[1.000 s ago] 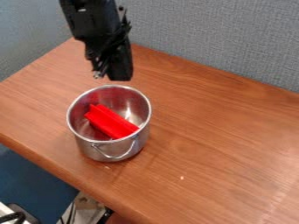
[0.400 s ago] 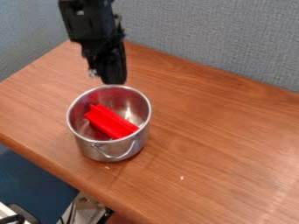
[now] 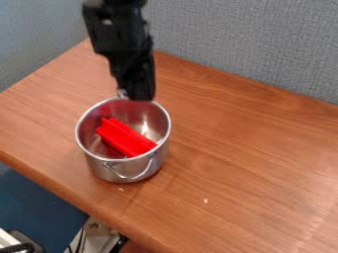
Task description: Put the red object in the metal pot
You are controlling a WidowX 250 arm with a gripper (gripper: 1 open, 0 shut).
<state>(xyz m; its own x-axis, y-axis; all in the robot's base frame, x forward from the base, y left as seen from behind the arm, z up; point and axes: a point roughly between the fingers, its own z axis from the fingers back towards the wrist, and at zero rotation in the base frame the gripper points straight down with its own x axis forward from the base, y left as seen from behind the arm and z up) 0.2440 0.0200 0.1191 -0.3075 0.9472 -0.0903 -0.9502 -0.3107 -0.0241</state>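
Observation:
The red object (image 3: 125, 138), a bright red block, lies tilted inside the metal pot (image 3: 148, 164), its upper end leaning toward the left wall. The shiny round pot stands on the wooden table near its left front edge, a loop handle showing at the front. My black gripper (image 3: 137, 93) hangs just above the pot's far rim, fingers pointing down and pressed together, shut with nothing between them. It is apart from the block.
The brown wooden table (image 3: 251, 158) stretches to the right and toward the back. A grey-blue wall (image 3: 264, 40) rises behind it. The table's front-left edge (image 3: 53, 183) runs close to the pot, with dark floor below.
The gripper has shifted a little to the right and toward the pot's far rim, still shut. The red block and pot have not moved.

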